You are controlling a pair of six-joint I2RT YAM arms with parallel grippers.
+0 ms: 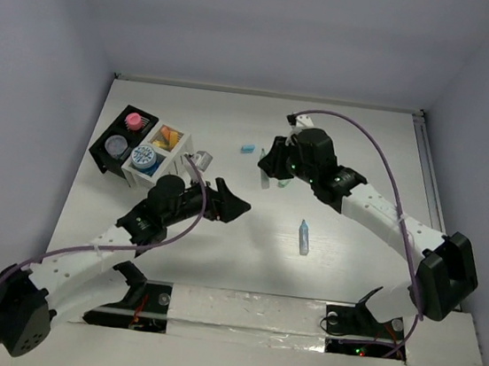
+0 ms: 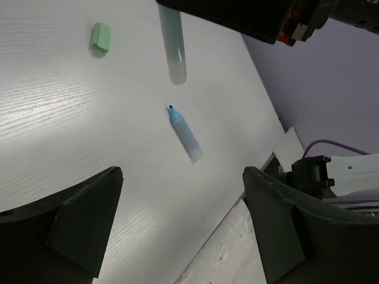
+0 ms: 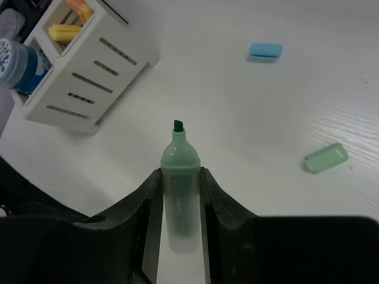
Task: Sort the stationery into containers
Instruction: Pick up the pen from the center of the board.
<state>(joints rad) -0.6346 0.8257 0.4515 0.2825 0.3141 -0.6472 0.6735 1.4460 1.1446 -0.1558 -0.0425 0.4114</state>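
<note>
Top view: left gripper (image 1: 231, 201) spread wide, empty, near the white box (image 1: 176, 159); blue marker (image 1: 304, 237) lies loose on the table (image 1: 365, 144).
Left wrist: green cap (image 2: 100, 36) lies apart from the blue marker.
Right wrist: right gripper (image 3: 180, 174) clamped on the uncapped green marker (image 3: 179, 157).

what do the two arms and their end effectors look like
The left arm and right arm have white links with bulky black joints; a purple cable loops along each. The left end effector and right end effector are black, each with two broad wedge-shaped fingers.
</note>
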